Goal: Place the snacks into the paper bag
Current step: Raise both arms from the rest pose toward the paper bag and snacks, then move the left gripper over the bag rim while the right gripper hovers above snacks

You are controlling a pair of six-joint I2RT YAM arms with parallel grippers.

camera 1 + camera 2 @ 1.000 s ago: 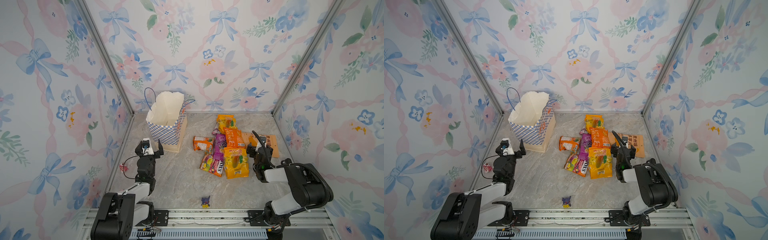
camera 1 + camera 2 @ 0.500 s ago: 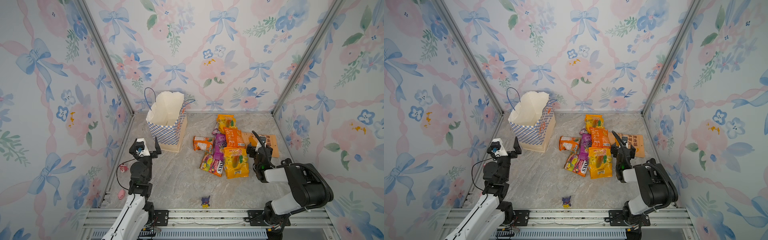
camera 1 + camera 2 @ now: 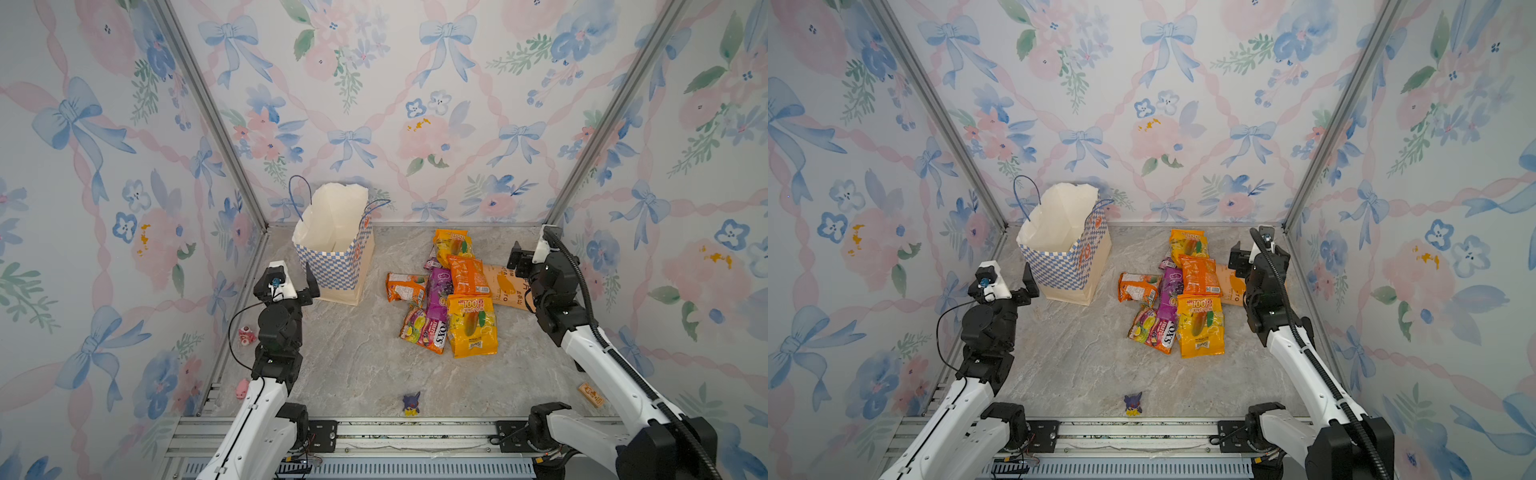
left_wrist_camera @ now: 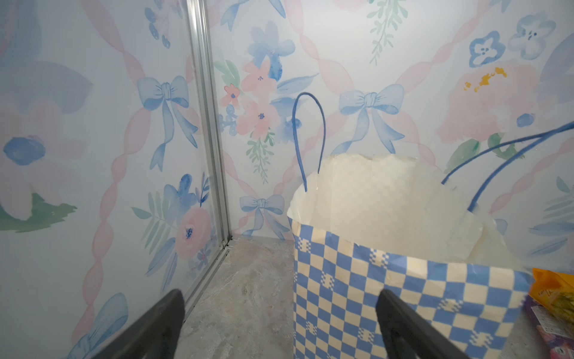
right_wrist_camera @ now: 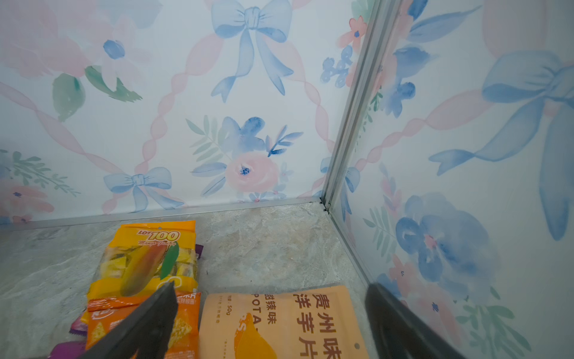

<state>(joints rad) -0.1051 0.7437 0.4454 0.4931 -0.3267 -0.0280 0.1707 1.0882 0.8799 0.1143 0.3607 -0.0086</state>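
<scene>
The paper bag (image 3: 332,266) (image 3: 1059,270) stands upright and open at the back left, blue-and-white checkered, with blue cord handles. The snacks (image 3: 453,299) (image 3: 1183,299) lie in an overlapping pile right of the middle: yellow, orange, purple and multicoloured packets. My left gripper (image 3: 297,282) (image 3: 1013,286) hovers open just in front-left of the bag; in the left wrist view its gripper (image 4: 279,298) frames the bag's near corner (image 4: 403,279). My right gripper (image 3: 525,259) (image 3: 1250,255) is open over the pile's right edge, above a pale orange packet (image 5: 279,323) beside a LOT 100 packet (image 5: 149,261).
A small purple-and-yellow figurine (image 3: 411,405) stands near the front edge. A wooden block (image 3: 591,395) lies at the front right. Two small pink toys (image 3: 247,336) (image 3: 242,388) sit along the left wall. Floral walls close in three sides.
Both arms have risen from folded, low poses: the left one first, the right one in the last half second, moving back over the pile's right edge. Both grippers stay open.
</scene>
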